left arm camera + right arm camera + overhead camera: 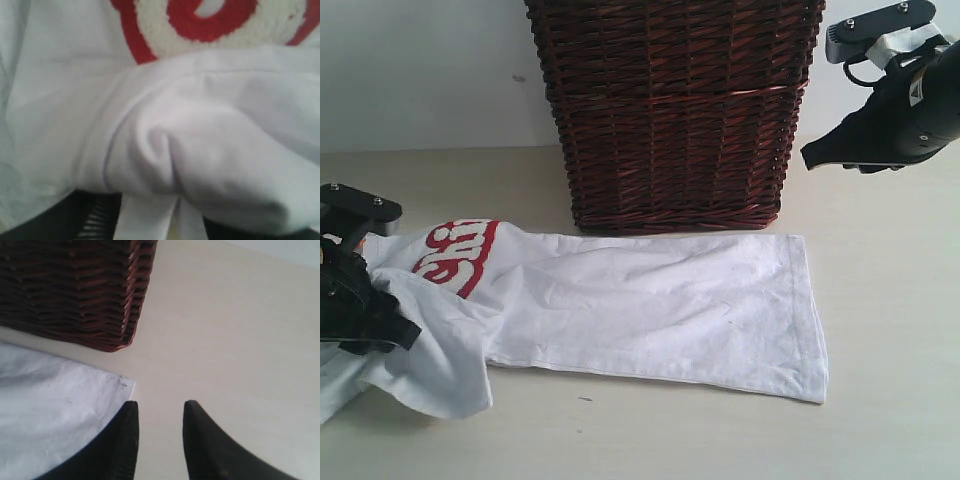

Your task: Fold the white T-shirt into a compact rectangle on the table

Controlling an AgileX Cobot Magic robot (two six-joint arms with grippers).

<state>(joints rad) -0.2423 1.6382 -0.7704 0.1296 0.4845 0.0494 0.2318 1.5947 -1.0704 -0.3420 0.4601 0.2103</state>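
The white T-shirt [660,300] lies on the table [880,420] as a long folded strip, its hem end toward the right. Its red-outlined lettering [455,255] shows at the left end. There my left gripper [380,325] is closing on a bunched fold of the shirt, lifted a little off the table. In the left wrist view the cloth [200,125] fills the frame and runs down between the jaws of the left gripper [160,220]. My right gripper [812,155] hangs in the air at the upper right, open [160,410] and empty, over bare table [240,315] beside the shirt's hem corner [120,385].
A tall dark brown wicker basket [675,110] stands at the back centre, just behind the shirt's far edge; its corner [120,335] is close to my right gripper. A pale wall [420,70] rises behind the table.
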